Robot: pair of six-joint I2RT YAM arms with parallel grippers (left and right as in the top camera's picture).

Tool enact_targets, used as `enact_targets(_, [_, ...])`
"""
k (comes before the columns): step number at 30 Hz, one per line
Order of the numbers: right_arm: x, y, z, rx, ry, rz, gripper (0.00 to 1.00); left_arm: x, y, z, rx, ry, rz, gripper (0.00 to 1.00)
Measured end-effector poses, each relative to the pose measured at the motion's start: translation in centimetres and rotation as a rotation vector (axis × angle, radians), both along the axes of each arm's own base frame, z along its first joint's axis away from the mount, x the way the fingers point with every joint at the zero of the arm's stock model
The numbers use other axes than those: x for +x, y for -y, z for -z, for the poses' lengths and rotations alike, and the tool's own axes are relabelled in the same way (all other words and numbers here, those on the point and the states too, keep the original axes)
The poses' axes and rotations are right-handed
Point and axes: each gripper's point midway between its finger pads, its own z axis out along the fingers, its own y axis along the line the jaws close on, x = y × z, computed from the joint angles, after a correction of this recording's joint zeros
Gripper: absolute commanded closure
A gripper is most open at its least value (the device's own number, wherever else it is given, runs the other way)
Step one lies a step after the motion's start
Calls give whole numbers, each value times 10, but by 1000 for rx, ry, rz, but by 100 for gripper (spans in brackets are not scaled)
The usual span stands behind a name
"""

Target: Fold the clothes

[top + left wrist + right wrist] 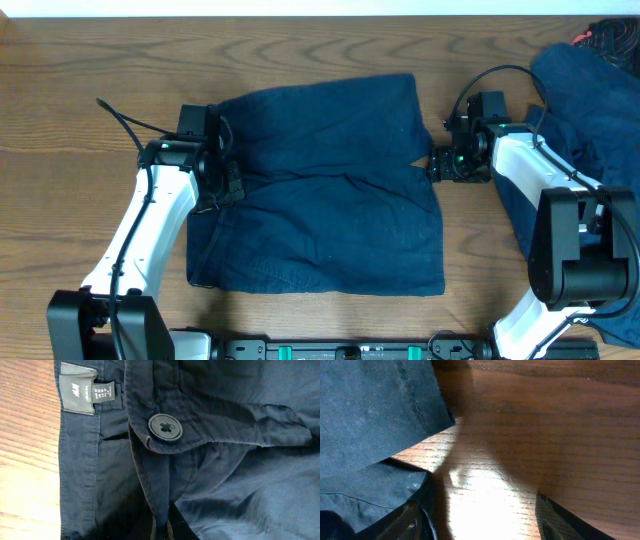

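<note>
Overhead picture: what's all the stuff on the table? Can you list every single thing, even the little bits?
shorts: one, dark navy, spread out mid-table
other cloth: one heap, dark blue, at the table's right edge, partly behind the right arm
button: one, dark, on the shorts' waistband
labels: two, grey and black, inside the waistband
table: one, brown wood
left gripper: one, black, shut on the shorts' left edge
right gripper: one, black, open, at the shorts' right edge
</note>
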Motion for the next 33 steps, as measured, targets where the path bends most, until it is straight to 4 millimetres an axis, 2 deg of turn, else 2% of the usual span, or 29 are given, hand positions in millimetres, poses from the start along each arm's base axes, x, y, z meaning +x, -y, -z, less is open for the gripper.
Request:
enact_targets(11, [0, 4, 2, -47, -12, 35, 28, 0, 0, 0, 0, -1, 0, 93])
enact_targets(19, [-2, 28, 6, -180, -22, 70, 28, 0, 0, 0, 0, -1, 0, 93])
enact_targets(33, [-5, 27, 6, -176, -31, 42, 28, 0, 0, 0, 0, -1, 0, 93])
